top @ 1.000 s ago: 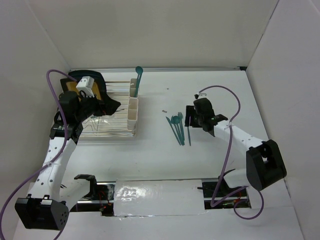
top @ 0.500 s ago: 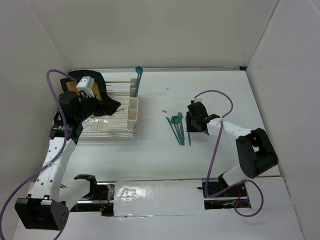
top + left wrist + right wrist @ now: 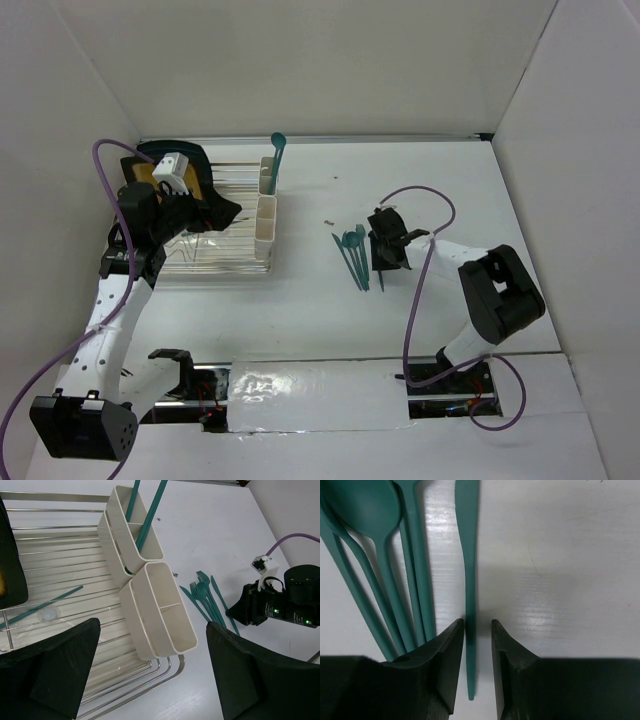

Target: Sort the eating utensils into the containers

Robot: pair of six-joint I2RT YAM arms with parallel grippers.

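The right hand (image 3: 477, 630) is straddling the handle of a knife (image 3: 469, 580), its fingers drawn close but not quite pinching it. The knife is lying flat on the bench (image 3: 560, 555), just beside the other utensils (image 3: 395, 555). The left hand (image 3: 152, 645), spread wide, is hovering over the white cups (image 3: 165, 615) at the edge of the wire rack (image 3: 60, 580).

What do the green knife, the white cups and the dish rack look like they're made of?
The knife looks like plastic: uniform teal, thin, with a faint sheen. The cups also seem to be plastic: cream-white, with smooth, thin, matte walls. The rack is probably metal wire: thin, silvery and shiny, though its coating is unclear.
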